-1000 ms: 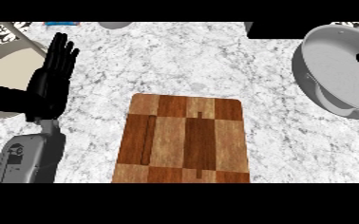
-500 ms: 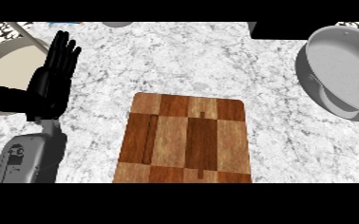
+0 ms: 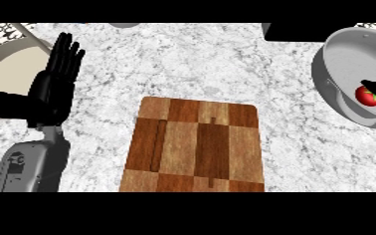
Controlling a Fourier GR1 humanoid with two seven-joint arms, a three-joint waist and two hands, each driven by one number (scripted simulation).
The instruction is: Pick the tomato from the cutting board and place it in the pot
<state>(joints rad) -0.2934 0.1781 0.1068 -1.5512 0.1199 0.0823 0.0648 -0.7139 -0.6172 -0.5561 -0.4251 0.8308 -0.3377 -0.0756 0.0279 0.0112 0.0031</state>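
The left robot hand (image 3: 57,82) stands at the left edge of the bench (image 3: 198,64), its black fingers straight and pointing up toward the far edge, released and holding nothing. Its grey forearm (image 3: 33,165) comes in from the near-left corner below it. Just left of the fingers, at the left edge, lies the curved rim of a pale round dish (image 3: 22,62), partly cut off by the view's edge.

To the right of this robot hand, near the middle of the near edge, a wooden cutting board (image 3: 195,147) lies flat on the speckled white stone, its darker and lighter blocks forming a chequered pattern; its top is bare.

Well apart from the board, at the right edge of the bench, sits a grey pot (image 3: 339,62), shown only in part. Inside it, close to the view's right edge, rests the red tomato (image 3: 365,94). A small piece of something black touches the tomato from above and from the right; it may belong to the right robot hand, but too little shows to say, and whether that hand is released or clenched cannot be told.

At the far edge a dark block (image 3: 294,31) sits just left of the pot.
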